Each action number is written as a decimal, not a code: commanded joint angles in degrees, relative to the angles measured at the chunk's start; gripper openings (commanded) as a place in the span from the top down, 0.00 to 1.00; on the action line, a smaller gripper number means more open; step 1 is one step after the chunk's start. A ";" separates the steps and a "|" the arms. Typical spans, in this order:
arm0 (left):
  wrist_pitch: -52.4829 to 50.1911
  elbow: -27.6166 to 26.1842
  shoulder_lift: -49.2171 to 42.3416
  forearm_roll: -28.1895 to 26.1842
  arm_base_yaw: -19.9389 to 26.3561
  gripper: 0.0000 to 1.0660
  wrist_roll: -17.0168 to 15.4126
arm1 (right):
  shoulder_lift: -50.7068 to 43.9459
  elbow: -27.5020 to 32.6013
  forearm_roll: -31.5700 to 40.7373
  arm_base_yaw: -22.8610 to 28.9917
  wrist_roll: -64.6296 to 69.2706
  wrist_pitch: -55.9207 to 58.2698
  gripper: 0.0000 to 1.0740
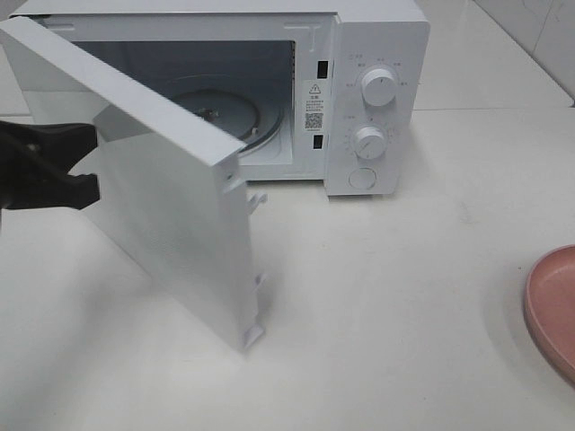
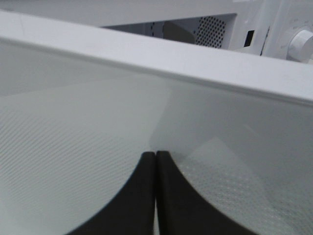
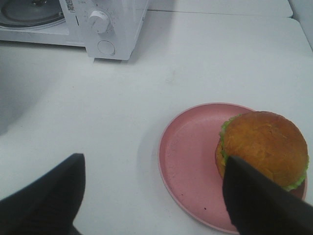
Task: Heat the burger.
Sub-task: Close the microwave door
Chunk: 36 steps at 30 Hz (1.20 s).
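Observation:
The burger [image 3: 266, 147], a golden-brown bun with green lettuce, sits on the right part of a pink plate [image 3: 188, 152] on the white table. My right gripper [image 3: 151, 196] is open above the table, one finger at the burger's near side, the other well away from the plate. The white microwave [image 1: 377, 54] stands at the back with its door [image 1: 171, 189] swung wide open and its glass turntable [image 1: 216, 112] bare. My left gripper [image 2: 155, 159] is shut, its tips against the door's outer face; it shows dark in front of the door [image 1: 90, 189] in the exterior view.
The open door juts far out over the table's left half. Only the edge of the pink plate [image 1: 552, 305] shows at the right border of the exterior view. The microwave's two knobs [image 1: 377, 88] face front.

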 commanded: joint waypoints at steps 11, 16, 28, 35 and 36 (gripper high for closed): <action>-1.83 -15.76 15.13 -14.95 -9.91 1.00 5.90 | -1.60 0.11 -0.23 -0.40 -0.46 -0.34 0.30; -1.83 -21.03 19.54 -18.22 -11.63 1.00 5.90 | -1.60 0.11 -0.23 -0.40 -0.46 -0.34 0.30; -2.06 -35.35 29.28 -18.51 -15.76 1.00 5.90 | -1.60 0.11 -0.23 -0.40 -0.46 -0.34 0.30; -2.18 -40.16 33.00 -21.60 -16.16 1.00 6.02 | -1.60 0.11 -0.23 -0.40 -0.46 -0.34 0.30; -2.23 -41.54 33.86 -23.32 -16.16 1.00 7.05 | -1.60 0.11 -0.23 -0.40 -0.46 -0.34 0.30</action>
